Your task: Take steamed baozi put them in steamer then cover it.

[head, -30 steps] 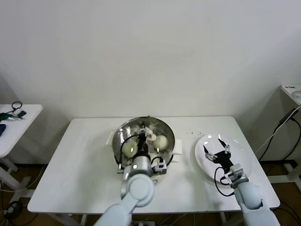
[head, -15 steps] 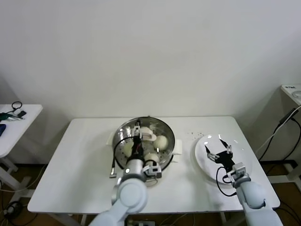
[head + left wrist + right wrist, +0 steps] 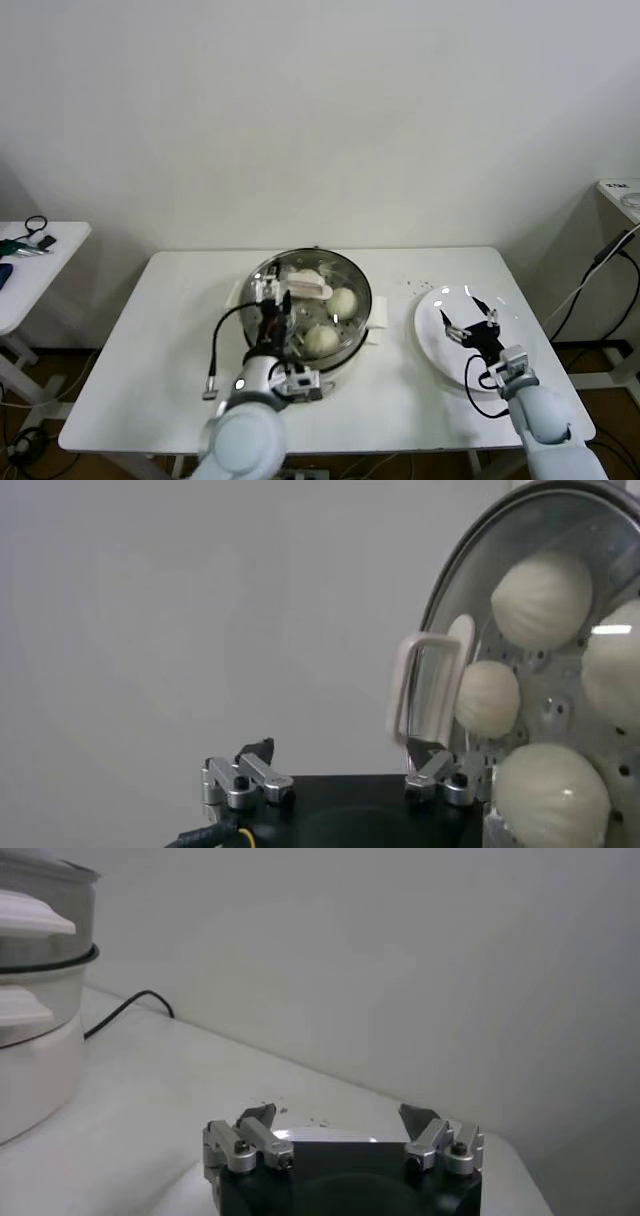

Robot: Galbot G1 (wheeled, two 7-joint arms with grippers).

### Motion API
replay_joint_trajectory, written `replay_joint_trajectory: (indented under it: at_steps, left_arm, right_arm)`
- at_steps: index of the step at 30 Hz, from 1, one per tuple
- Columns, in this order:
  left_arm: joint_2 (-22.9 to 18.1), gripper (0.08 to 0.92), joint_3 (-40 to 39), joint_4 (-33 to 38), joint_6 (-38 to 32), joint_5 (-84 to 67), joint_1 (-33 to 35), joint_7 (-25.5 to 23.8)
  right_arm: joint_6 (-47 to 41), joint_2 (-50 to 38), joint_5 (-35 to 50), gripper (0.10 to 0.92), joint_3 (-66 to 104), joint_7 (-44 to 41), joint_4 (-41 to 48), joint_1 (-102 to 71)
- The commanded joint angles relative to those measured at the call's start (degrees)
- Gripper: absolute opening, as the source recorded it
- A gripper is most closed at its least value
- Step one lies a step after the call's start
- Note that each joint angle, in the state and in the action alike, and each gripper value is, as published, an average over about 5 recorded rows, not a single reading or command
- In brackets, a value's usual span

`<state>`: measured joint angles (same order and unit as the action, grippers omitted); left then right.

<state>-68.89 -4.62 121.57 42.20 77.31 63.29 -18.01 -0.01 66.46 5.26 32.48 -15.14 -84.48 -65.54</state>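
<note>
Nearest the robot, the left end effector (image 3: 270,300) hangs over the near-left part of the steamer (image 3: 355,325), its fingers spread wide with nothing between them. In the left wrist view one fingertip (image 3: 431,767) sits just beside the cover's cream-white handle (image 3: 426,688) without gripping it. The right end effector (image 3: 470,318) hovers over the white plate (image 3: 432,343) on the right of the tabletop (image 3: 160,360), also wide open and holding nothing. Farther back, the cover (image 3: 340,268) lies on the steamer, and through its glass the steamed baozi (image 3: 321,340) show inside; four can be counted in the left wrist view.
</note>
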Motion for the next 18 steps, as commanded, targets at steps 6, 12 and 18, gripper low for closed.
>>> replay_joint_trajectory:
  at_steps: [6,12,18]
  left_arm:
    - [5.6,0.823,22.2,5.8,-16.1,-41.3,12.8,27.0]
    - [3.0,0.823,38.2,4.3,-29.5,-61.3,20.0,27.5]
    - [-0.6,0.823,46.6,-1.4,-36.6,-75.6,23.0,30.7]
  right_arm:
    - [0.8,0.3,0.3,0.823,0.5,-0.8,-0.9,-0.5]
    - [1.5,0.2,0.7,0.823,0.8,-0.9,-2.4,-1.3]
    - [2.1,0.6,1.5,0.823,1.8,-0.9,-4.1,-2.9]
